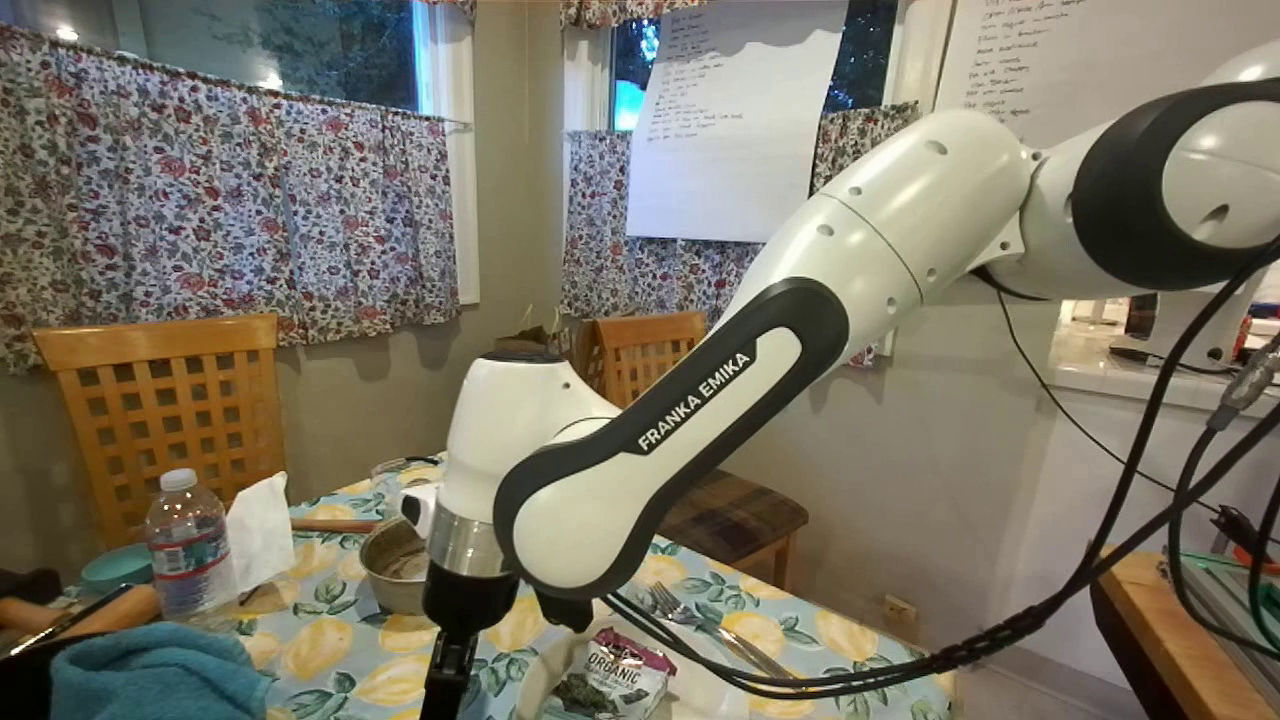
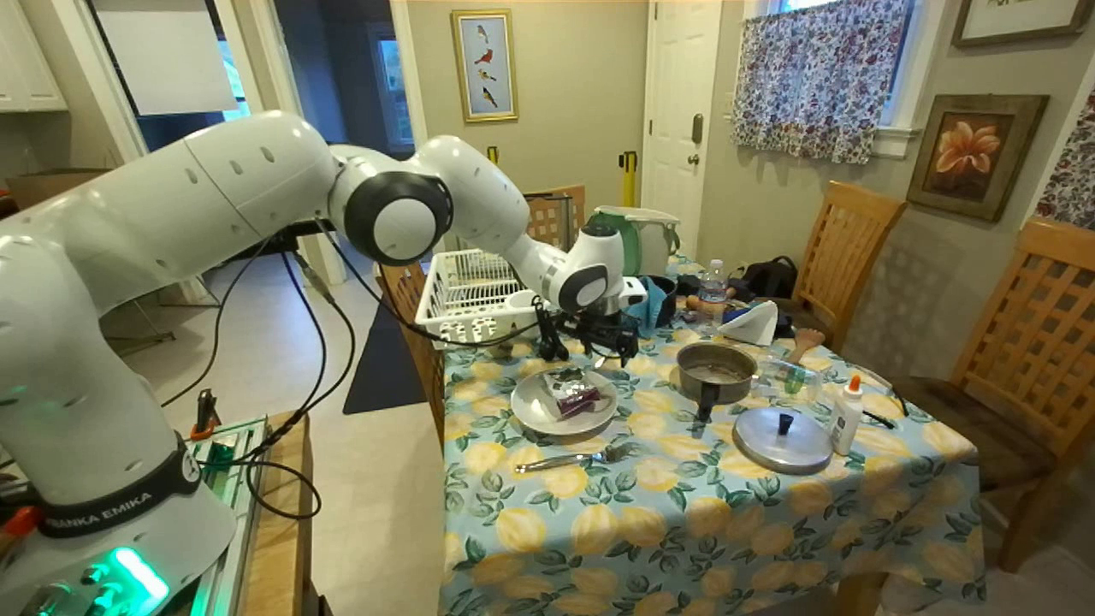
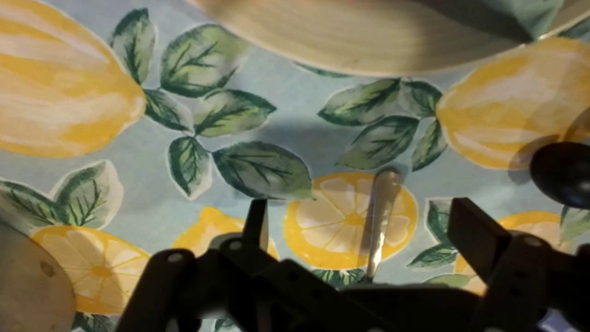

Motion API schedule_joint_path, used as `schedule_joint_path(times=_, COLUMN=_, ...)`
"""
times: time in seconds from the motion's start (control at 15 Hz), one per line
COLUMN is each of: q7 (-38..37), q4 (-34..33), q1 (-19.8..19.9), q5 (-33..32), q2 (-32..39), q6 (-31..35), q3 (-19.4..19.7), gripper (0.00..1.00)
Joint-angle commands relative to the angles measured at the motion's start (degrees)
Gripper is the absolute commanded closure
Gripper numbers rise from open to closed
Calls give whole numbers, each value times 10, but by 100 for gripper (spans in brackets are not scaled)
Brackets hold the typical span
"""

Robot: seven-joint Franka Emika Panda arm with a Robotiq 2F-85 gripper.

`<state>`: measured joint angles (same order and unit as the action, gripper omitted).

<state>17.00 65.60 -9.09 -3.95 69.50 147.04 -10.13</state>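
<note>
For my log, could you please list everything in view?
tablecloth: one, blue, foreground
plate: one, whitish, tablecloth
packet: one, multicoloured, on plate
utensil: one, silver, near plate
fork: one, silver, near plate
pan: one, grey, tablecloth
lid: one, silver, near pan
bottles: two, white and clear, tablecloth
napkin: one, white, tablecloth
towel: one, blue, near napkin
rack: one, white, near tablecloth
chairs: several, brown, around tablecloth
curtains: several, floral, hanging
gripper: one, black, open above utensil
arm: one, white, over tablecloth

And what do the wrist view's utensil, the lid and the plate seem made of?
The utensil looks like polished metal, from its bright glints. The lid: probably aluminium, satin silver sheen. The plate: pale, smooth, maybe glazed ceramic, possibly plastic.
</note>
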Motion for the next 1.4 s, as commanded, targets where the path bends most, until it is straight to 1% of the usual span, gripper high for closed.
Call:
schedule_joint_path(times=0.0, q7=4, q4=-20, q1=1, q5=4, q2=27, q6=29, q3=-12, gripper=0)
schedule_joint_path(times=0.33, q7=1, q4=-29, q1=-3, q5=1, q2=43, q6=80, q3=-16, gripper=0)
schedule_joint_path(times=0.67, q7=6, q4=-51, q1=-3, q5=1, q2=63, q6=101, q3=-26, gripper=0)
schedule_joint_path(times=0.8, q7=9, q4=-64, q1=-2, q5=1, q2=73, q6=100, q3=-30, gripper=0)
schedule_joint_path(times=0.93, q7=9, q4=-77, q1=-3, q5=2, q2=83, q6=97, q3=-32, gripper=11)
schedule_joint_path(times=1.07, q7=10, q4=-88, q1=-3, q5=2, q2=91, q6=96, q3=-34, gripper=32)
schedule_joint_path(times=1.13, q7=10, q4=-94, q1=-4, q5=2, q2=94, q6=97, q3=-34, gripper=34)
schedule_joint_path(times=1.27, q7=10, q4=-103, q1=-4, q5=3, q2=98, q6=96, q3=-34, gripper=11)
schedule_joint_path(times=1.33, q7=11, q4=-106, q1=-4, q5=3, q2=100, q6=97, q3=-35, gripper=7)
